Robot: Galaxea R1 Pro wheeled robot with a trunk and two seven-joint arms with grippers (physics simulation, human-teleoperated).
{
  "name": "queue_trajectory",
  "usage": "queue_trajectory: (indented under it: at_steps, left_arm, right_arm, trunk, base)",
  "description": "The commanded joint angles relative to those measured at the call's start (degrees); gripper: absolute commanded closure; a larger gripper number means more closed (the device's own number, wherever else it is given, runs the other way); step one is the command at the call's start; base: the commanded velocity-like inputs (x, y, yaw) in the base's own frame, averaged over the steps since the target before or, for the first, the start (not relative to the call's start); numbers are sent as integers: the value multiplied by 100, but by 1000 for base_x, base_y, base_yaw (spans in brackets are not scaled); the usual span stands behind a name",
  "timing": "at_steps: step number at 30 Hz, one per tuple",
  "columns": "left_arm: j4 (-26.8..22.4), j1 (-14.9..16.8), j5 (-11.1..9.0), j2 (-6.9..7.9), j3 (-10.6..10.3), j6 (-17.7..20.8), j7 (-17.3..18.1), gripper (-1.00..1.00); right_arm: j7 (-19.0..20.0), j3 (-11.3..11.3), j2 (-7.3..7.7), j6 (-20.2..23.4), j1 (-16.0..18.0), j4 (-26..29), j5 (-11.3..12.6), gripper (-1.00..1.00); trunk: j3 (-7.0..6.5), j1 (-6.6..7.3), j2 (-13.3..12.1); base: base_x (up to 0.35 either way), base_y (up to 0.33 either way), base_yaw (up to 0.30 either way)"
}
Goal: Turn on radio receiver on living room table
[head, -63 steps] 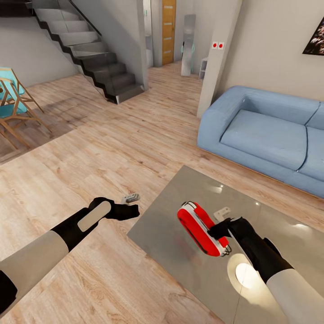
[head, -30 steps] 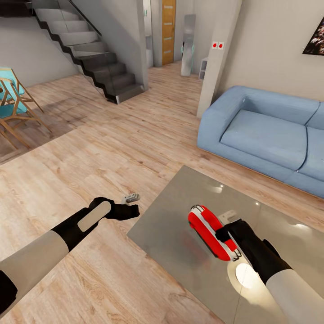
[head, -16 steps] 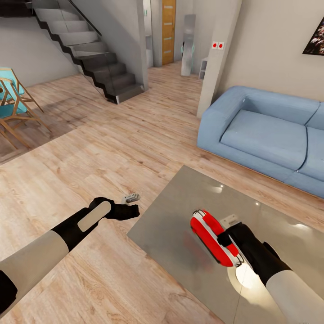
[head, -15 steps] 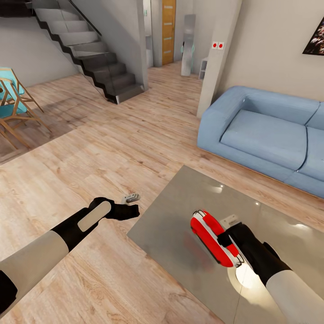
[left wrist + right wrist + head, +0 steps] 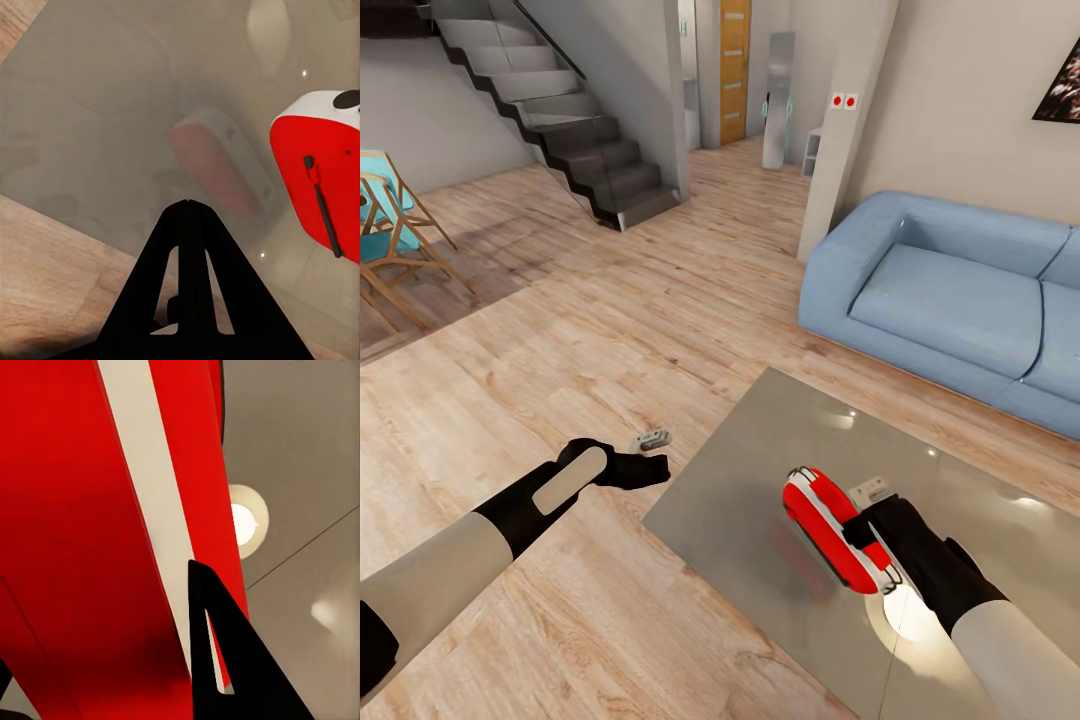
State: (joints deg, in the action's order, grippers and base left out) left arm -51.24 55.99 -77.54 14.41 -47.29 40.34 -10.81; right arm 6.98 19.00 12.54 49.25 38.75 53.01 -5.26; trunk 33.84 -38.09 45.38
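Head view shows me, starting from the left, my left arm stretched forward and low over the wood floor, its left tool just beside the near corner of the surface and not touching anything. On the left wrist view the two fingers meet at the tips, so this tool is closed and empty. Further right, the radio receiver is held tilted in the air by my right tool above the glossy grey top, near my side of it. My right arm comes from the lower right with the wrist bent toward the radio, and the right tool is against its side. These fingers are clamped on the radio. I judge I am at the pressing step; next I need a small, steady push on the switch without tipping the radio.
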Motion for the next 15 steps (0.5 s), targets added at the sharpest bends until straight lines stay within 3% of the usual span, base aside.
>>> queue_trajectory:
  at_steps: [1,12,15]
  left_arm:
    - [0,0,1,0,0,0,0,100]
    - [-2,0,3,0,0,0,0,100]
    - [95,-27,2,-45,-98,-9,8,100]
  right_arm:
    - [1,-1,1,0,1,7,-9,100]
    - [9,-1,3,6,1,47,-1,100]
    - [22,96,-59,-68,-101,91,-46,100]
  trunk:
    - [0,0,0]
    - [0,0,0]
    - [0,0,1]
  base:
    - [0,0,0]
    - [0,0,0]
    - [0,0,0]
